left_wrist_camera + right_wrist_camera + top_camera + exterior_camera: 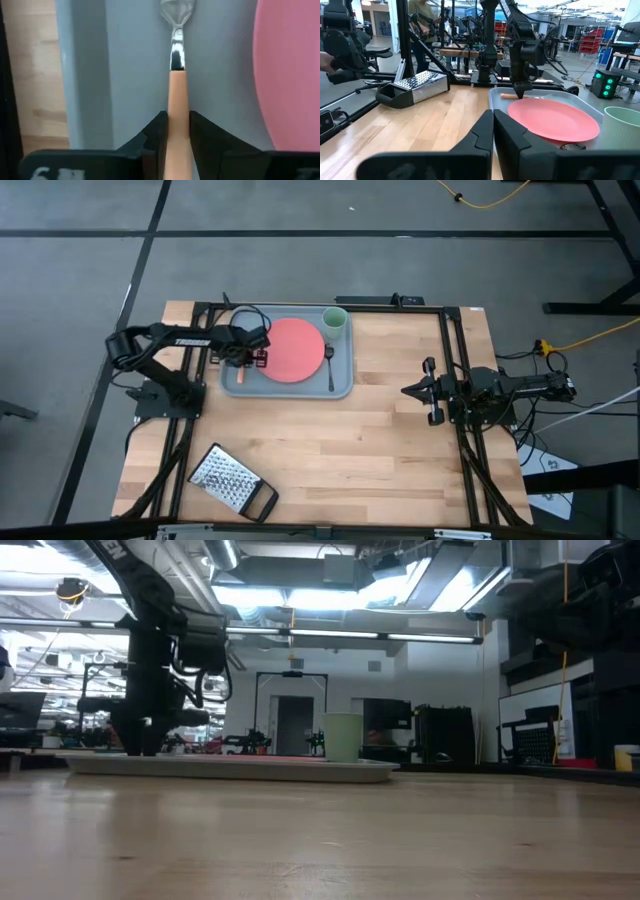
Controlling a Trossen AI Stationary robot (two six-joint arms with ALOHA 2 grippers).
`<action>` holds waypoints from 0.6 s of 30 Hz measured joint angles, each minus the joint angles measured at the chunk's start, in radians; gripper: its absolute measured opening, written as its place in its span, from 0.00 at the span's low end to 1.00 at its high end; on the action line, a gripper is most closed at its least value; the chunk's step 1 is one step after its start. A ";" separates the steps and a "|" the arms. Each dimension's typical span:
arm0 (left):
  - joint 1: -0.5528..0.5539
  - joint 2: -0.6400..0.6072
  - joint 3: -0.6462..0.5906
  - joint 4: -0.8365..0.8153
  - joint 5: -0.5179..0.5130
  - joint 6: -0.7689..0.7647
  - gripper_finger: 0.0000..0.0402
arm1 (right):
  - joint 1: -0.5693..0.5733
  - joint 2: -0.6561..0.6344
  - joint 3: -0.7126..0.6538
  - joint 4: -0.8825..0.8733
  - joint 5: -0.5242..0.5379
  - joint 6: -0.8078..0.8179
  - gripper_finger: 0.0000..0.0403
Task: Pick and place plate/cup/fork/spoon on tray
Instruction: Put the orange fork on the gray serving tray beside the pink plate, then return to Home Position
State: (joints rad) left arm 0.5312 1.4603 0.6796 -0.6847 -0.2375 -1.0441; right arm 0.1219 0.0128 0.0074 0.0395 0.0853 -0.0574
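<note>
"TROSSEN" on left arm [190, 338]; left gripper [177, 132] pinching fork [177, 100] handle over tray [345, 380]; right gripper [493, 131] pressed together; wood table [380, 450], workshop room.

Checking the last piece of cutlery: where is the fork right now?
In the high view the fork lies on the tray's left strip, beside the plate, its orange handle between the left pincer's fingers.

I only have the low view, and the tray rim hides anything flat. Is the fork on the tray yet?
Observer: It looks so. The fork lies along the tray floor, left of the plate, with the left gripper at its orange handle.
Operator: And the spoon?
Observer: The spoon is on the tray too, right of the plate, next to the cup.
Operator: Right arm?
Observer: The right gripper is shut and empty, off the tray at the table's right side.
</note>
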 joint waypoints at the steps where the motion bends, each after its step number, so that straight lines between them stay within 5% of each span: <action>1: 0.000 0.004 0.000 0.001 0.000 0.000 0.19 | 0.000 0.000 0.000 0.000 0.000 0.000 0.04; 18: 0.026 -0.022 0.073 -0.027 -0.011 0.060 0.21 | 0.000 0.000 0.000 0.000 0.000 0.000 0.04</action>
State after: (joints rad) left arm 0.5573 1.4387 0.7531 -0.7117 -0.2485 -0.9840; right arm 0.1217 0.0128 0.0074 0.0395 0.0853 -0.0574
